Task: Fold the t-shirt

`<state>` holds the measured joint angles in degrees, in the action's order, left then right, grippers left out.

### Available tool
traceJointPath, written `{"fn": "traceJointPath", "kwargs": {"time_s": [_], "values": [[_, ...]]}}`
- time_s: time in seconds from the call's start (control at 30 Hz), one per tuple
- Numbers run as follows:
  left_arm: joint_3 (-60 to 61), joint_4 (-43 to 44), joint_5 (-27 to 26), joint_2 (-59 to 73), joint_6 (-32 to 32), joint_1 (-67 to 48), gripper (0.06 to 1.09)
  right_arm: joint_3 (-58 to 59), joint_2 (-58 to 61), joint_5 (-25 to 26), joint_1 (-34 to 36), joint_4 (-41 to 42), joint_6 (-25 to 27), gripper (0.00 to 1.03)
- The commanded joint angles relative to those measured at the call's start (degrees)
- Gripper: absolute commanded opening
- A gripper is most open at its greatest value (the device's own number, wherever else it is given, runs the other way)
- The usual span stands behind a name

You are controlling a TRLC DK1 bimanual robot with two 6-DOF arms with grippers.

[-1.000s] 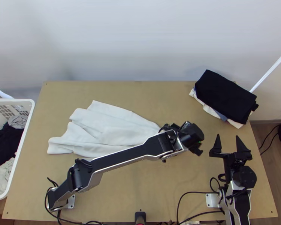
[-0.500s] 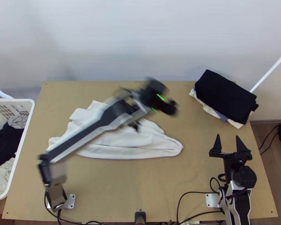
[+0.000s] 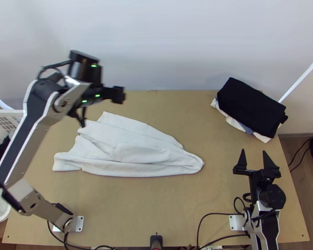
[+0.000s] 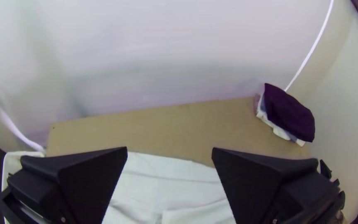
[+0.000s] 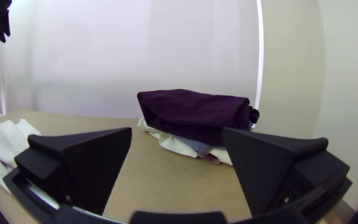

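Note:
The white t-shirt (image 3: 144,154) lies loosely bunched in long folds on the left and middle of the table, its narrow end toward the right. High above its far left part hangs my left gripper (image 3: 100,112). In the left wrist view my left gripper (image 4: 169,151) is open with nothing between its fingers, and the t-shirt (image 4: 162,178) lies well below. My right gripper (image 3: 253,156) stands open and low over the right side of the table, away from the t-shirt. In the right wrist view my right gripper (image 5: 177,132) has its fingers wide apart.
A stack of folded clothes, black cloth (image 3: 250,108) on top, lies at the table's far right corner. A white basket (image 3: 8,114) holding clothes stands off the left edge. Bare tabletop (image 3: 156,204) stretches along the near side, with cables toward the right.
The left arm has swung left and up, away from the t-shirt's right end, uncovering that end. The t-shirt and the right arm have stayed where they were.

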<state>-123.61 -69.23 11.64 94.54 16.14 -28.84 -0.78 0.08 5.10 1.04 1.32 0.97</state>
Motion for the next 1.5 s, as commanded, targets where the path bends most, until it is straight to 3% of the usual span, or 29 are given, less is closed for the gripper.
{"fn": "traceJointPath", "kwargs": {"time_s": [0.0,0.13,0.33,0.47,0.67,0.83,1.0,1.2,1.47], "values": [[4.9,-2.0,-1.5,-5.1,-0.6,3.6,1.05,0.4,-0.3,0.2,0.4,-0.8,1.1,0.98],[13.1,-2.3,-2.7,-11.0,0.3,8.5,1.05,0.4,-0.3,-1.9,-2.9,-1.3,-1.9,0.98],[24.2,-2.0,-2.7,-17.6,0.0,16.6,1.05,0.4,-0.3,-1.9,-8.8,-1.4,-1.8,0.98],[27.1,-1.9,-3.3,-19.5,-0.6,20.5,1.05,0.3,-0.3,-3.3,-11.8,-1.9,-1.8,0.98],[30.8,0.1,-6.6,-21.7,-3.0,25.5,1.05,0.1,-0.3,-3.3,-9.8,-1.7,-2.6,0.98],[32.8,1.8,-8.2,-22.9,-3.7,26.8,1.05,-5.5,0.5,-3.3,-15.4,-4.7,0.2,0.98],[36.2,5.0,-10.1,-25.0,-3.5,27.1,1.05,-16.3,10.5,-3.3,-25.2,-12.5,1.0,0.98],[40.0,7.9,-11.2,-27.7,-2.3,27.1,1.05,-24.8,19.6,-3.3,-35.4,-16.1,1.1,0.98],[44.5,9.5,-11.4,-31.9,-2.0,28.2,1.05,-35.9,39.9,-3.3,-43.6,-20.7,-4.1,0.98]]}}
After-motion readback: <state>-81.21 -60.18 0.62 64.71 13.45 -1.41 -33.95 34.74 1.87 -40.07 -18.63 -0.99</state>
